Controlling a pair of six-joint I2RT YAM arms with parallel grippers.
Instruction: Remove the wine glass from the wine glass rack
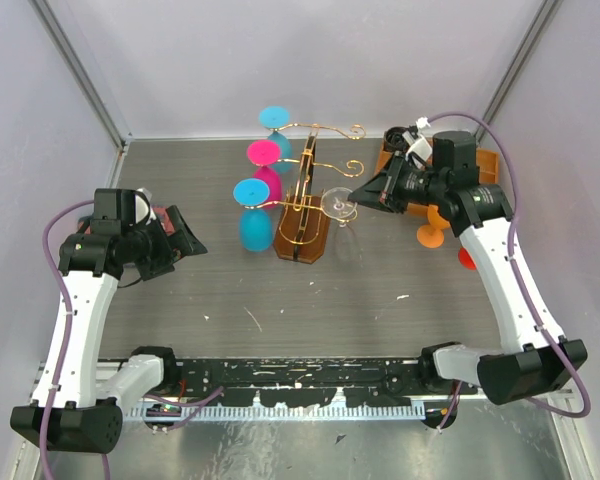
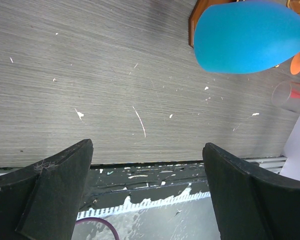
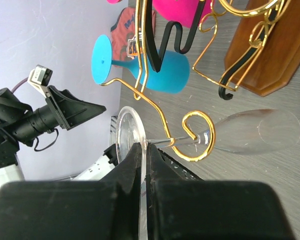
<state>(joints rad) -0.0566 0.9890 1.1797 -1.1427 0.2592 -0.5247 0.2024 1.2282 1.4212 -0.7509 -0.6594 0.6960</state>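
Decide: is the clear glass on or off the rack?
On: the wine glass hangs from the rack by its stem; right gripper pinches its foot.

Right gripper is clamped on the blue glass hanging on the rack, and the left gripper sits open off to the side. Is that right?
Wrong glass: the right gripper is clamped on the clear wine glass, near its foot, hanging on the wine glass rack, as the right wrist view shows. The left gripper does sit open off to the side.
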